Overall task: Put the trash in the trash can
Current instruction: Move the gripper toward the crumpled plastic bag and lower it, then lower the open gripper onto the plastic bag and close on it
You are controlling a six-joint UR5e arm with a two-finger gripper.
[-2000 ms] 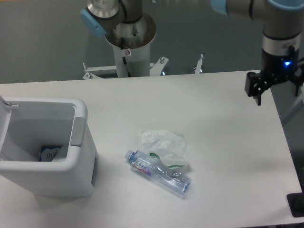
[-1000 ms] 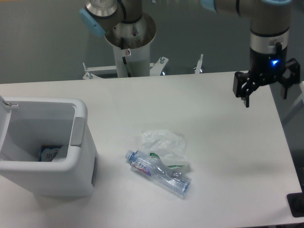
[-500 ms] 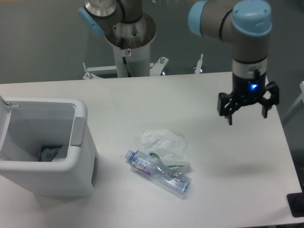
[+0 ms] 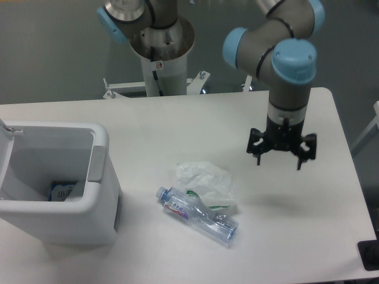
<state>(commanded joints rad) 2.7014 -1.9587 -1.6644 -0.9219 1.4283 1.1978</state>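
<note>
A crumpled white sheet point(image 4: 203, 180) lies mid-table. Touching its near edge is a crushed clear bottle point(image 4: 198, 215) with a blue cap and red-blue label, lying on its side. The white trash can point(image 4: 54, 181) stands at the left with its lid open; a small blue-and-white item sits inside. My gripper point(image 4: 279, 160) hangs above the table to the right of the trash, fingers spread open and pointing down, holding nothing.
The arm's grey pedestal point(image 4: 160, 53) rises behind the table's far edge, with metal brackets point(image 4: 201, 80) beside it. A dark object point(image 4: 368, 254) pokes in at the lower right corner past the table's right edge.
The gripper has swung from the table's far right edge leftward and nearer the camera, toward the trash, and sits lower. Trash and trash can have not moved.
</note>
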